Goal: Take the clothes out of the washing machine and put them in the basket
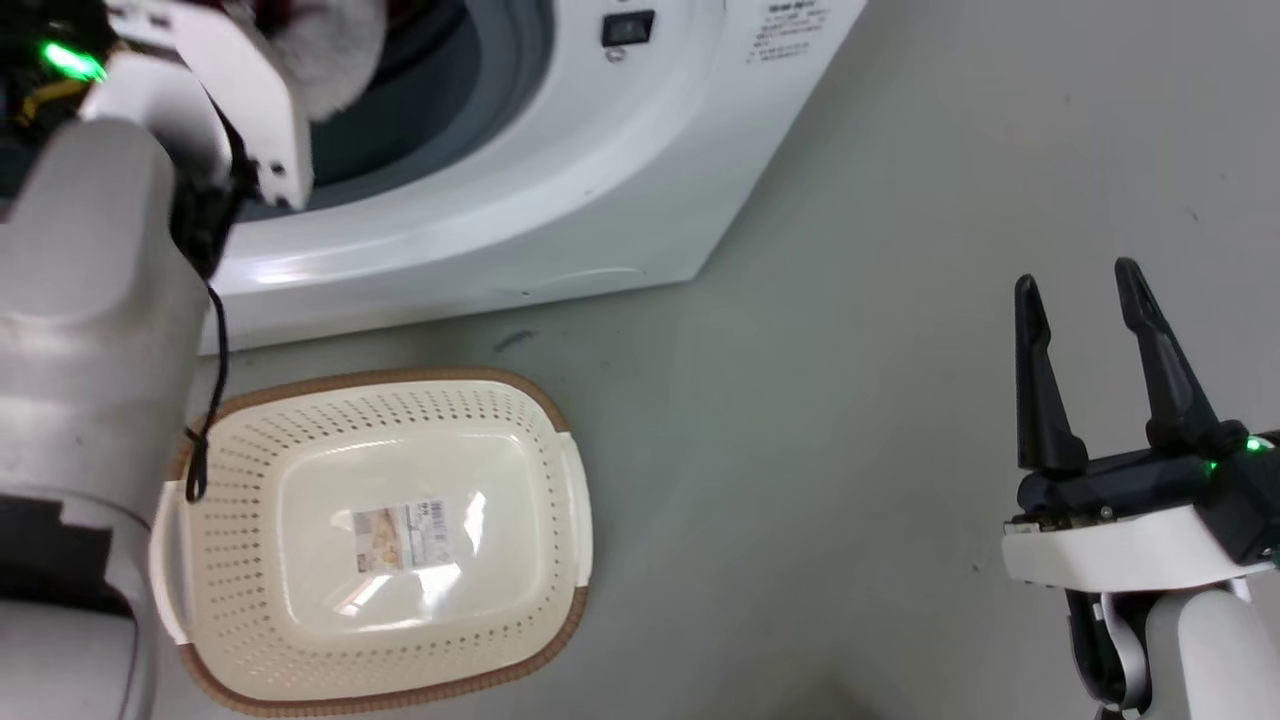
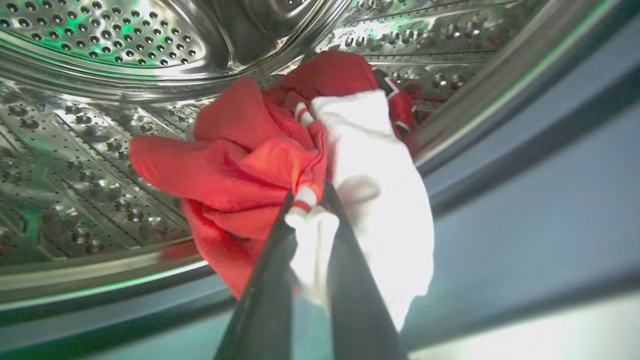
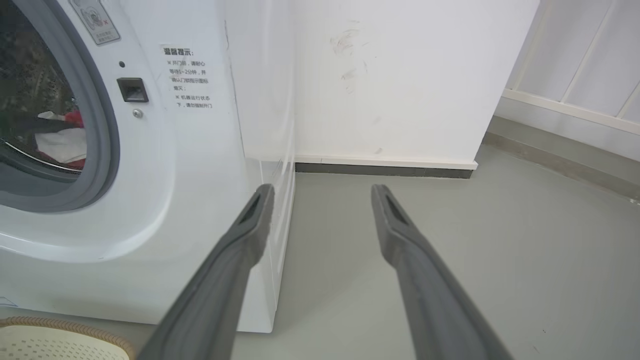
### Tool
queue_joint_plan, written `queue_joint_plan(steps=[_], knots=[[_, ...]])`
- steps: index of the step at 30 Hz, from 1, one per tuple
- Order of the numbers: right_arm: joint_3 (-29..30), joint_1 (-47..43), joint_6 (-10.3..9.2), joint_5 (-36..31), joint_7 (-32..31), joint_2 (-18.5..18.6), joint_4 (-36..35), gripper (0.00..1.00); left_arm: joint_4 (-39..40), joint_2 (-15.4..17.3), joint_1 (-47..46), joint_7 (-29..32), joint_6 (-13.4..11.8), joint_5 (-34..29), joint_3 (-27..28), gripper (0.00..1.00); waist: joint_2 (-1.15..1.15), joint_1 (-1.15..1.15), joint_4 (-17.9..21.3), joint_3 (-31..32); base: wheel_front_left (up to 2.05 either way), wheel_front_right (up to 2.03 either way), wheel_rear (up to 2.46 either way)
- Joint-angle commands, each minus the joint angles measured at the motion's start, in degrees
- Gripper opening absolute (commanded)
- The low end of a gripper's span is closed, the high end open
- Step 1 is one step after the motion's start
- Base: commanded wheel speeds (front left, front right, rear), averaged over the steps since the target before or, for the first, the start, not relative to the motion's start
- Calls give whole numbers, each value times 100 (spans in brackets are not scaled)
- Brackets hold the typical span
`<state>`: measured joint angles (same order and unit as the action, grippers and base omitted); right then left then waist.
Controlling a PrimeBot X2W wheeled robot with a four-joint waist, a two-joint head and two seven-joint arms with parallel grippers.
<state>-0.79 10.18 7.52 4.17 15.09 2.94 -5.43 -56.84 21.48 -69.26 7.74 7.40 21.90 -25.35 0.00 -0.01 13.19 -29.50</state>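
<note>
The left gripper [image 2: 310, 194] pinches the bunched red-and-white jersey clothes [image 2: 235, 165] at the mouth of the white front-loading washing machine's [image 1: 560, 200] perforated steel drum [image 2: 100, 45]; pulling-out is in hand; next they likely need carrying nearer, over the empty cream perforated plastic basket [image 1: 400, 380]; the right gripper [image 1: 1075, 278] hangs spread.

The clothes [image 2: 240, 165] are inside the washing machine [image 1: 560, 200], with the basket [image 1: 400, 378] on the floor [image 1: 850, 400] before it.

A: Item one?
B: Grey floor [image 3: 500, 260], matte; one dark scuff [image 1: 515, 340] near the middle.
A: Item two?
B: White wall [image 3: 425, 100], smudges [image 3: 350, 45] high up, dark skirting strip [image 3: 385, 170] along its base; pale slatted panel [image 3: 575, 60] far right.
</note>
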Motion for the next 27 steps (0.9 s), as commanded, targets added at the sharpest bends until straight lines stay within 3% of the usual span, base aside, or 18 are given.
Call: queue_joint_plan(steps=[1,13,19,27], knots=[[17,-117,-6,-79,13,-12,30,100,142,1,295,-239,2,163,-5,0,0,1,-311,411,0,0,0],[48,-537,-5,-275,13,-11,118,100,1154,-39,1769,-1561,-86,498,-45,0,0,1,-694,1230,0,0,0],[46,-778,-5,-308,12,-11,149,100,2172,92,2503,-1899,-367,557,50,0,0,1,-808,1615,0,0,0],[46,-1051,-5,-363,13,-11,191,100,4016,428,3454,-1761,-825,601,156,0,0,1,-930,2038,0,0,0]])
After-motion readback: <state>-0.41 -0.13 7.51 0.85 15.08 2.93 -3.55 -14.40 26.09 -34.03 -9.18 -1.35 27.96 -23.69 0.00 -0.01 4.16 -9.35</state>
